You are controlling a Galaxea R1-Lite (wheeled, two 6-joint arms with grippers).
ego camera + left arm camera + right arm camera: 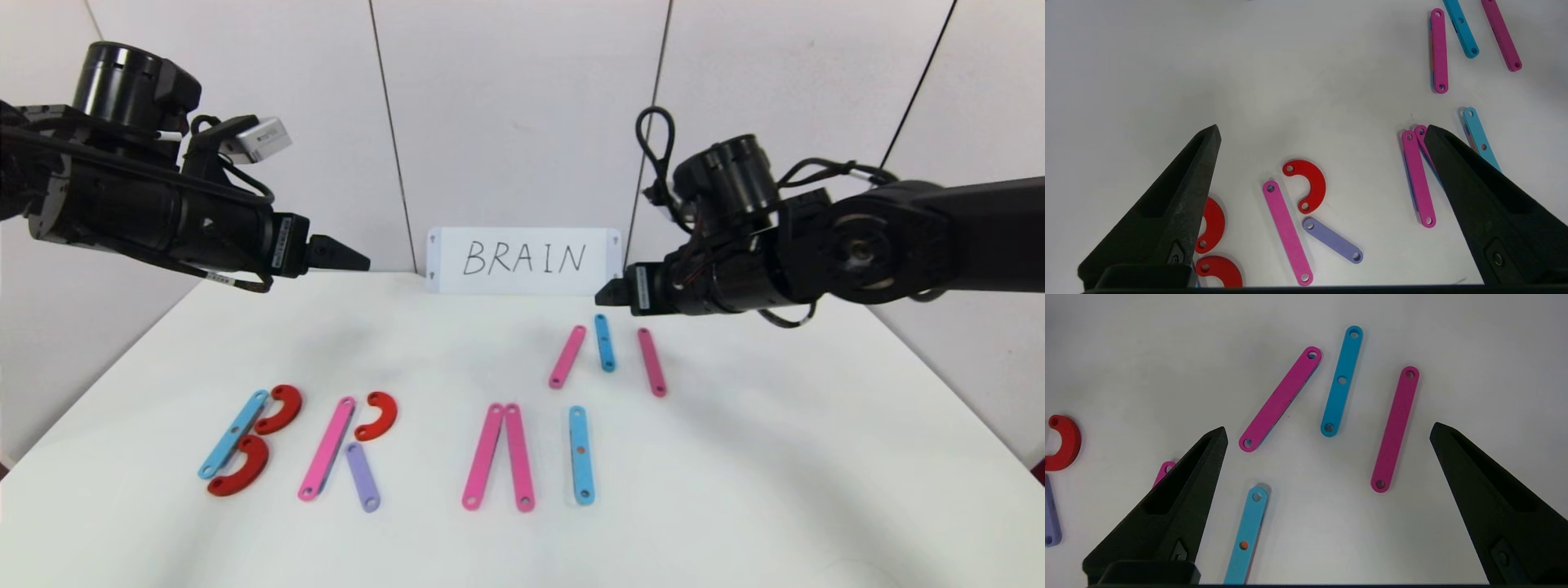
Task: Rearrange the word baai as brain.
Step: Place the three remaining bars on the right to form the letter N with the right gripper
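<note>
On the white table point(735, 457), the strip-and-half-ring letters point(326, 447) lie in a near row below the BRAIN card point(522, 260), with three loose strips point(605, 343) behind. Left gripper point(359, 261) and right gripper point(606, 292) hover above with jaws spread, holding nothing.

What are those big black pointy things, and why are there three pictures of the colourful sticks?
They belong to a robot with two arms. Each arm ends in two black fingers for picking things up. One picture comes from a camera on the robot's head, looking down at the white table. There you see the left gripper and the right gripper, both above the table. The other two pictures come from small cameras on the wrists, so the fingers look huge. Both grippers are open and hold nothing. On the table lie pink, blue and purple strips and red half-rings, laid out as letters. A white card at the back reads BRAIN.
</note>
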